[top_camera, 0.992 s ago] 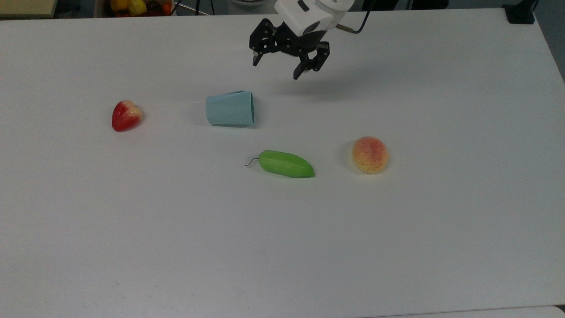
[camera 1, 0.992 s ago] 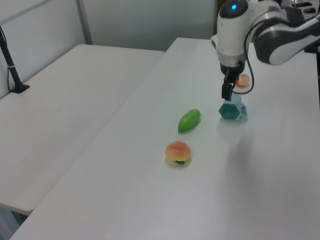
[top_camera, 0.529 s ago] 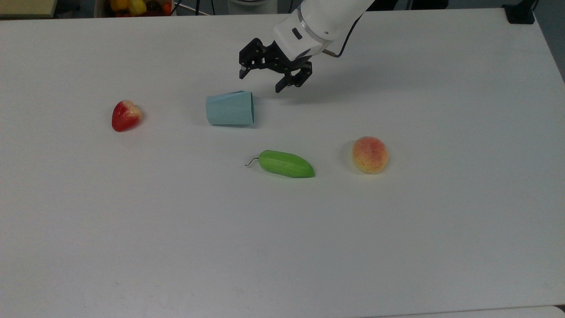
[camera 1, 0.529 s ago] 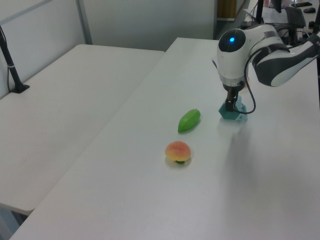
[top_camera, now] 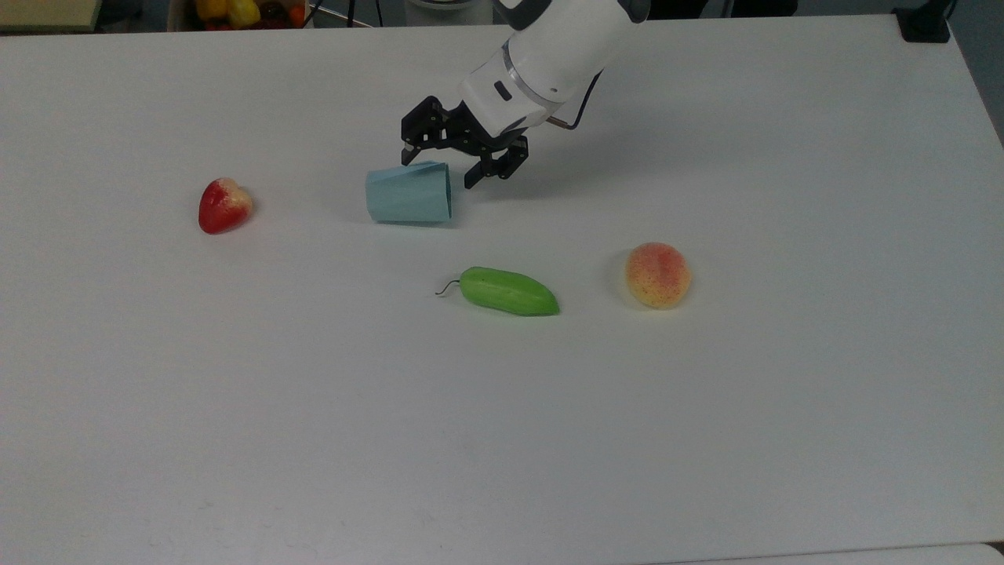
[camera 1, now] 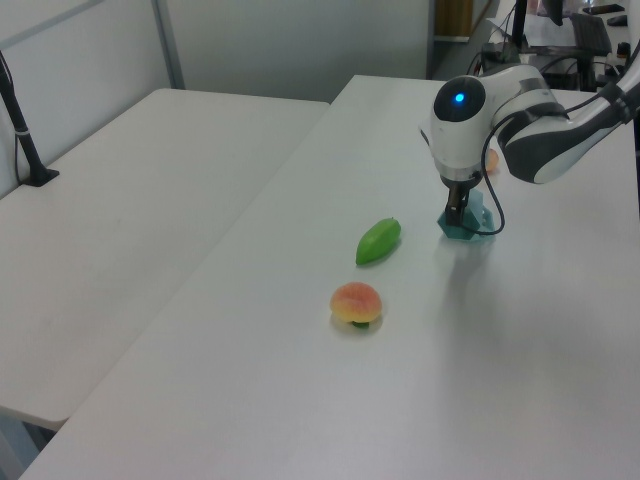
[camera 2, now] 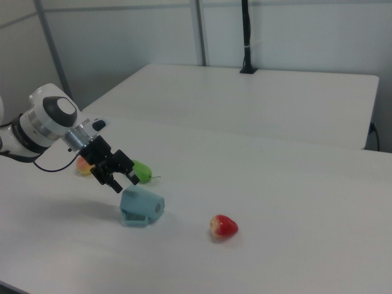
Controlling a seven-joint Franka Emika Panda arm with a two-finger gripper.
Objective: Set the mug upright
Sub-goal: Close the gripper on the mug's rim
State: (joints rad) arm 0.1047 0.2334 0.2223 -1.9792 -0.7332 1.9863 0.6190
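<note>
The pale blue-teal faceted mug (top_camera: pixel 408 193) lies on its side on the white table (top_camera: pixel 706 431), its wide rim pointing to the top view's right. My gripper (top_camera: pixel 439 169) hangs open just above the rim end, one fingertip over the mug's far edge and the other beyond the rim, holding nothing. In the right view the gripper (camera 2: pixel 122 182) sits close above the mug (camera 2: pixel 141 207), slightly apart from it. In the left view the gripper (camera 1: pixel 455 208) partly hides the mug (camera 1: pixel 472 226).
A red strawberry (top_camera: pixel 224 205) lies at the top view's left of the mug. A green cucumber-like vegetable (top_camera: pixel 508 291) and a peach (top_camera: pixel 658 275) lie nearer the front. A bin of fruit (top_camera: pixel 243 11) stands past the far edge.
The gripper has come down and moved toward the top view's left, from well above the table to just over the mug's rim end. It stayed open. The mug has not moved.
</note>
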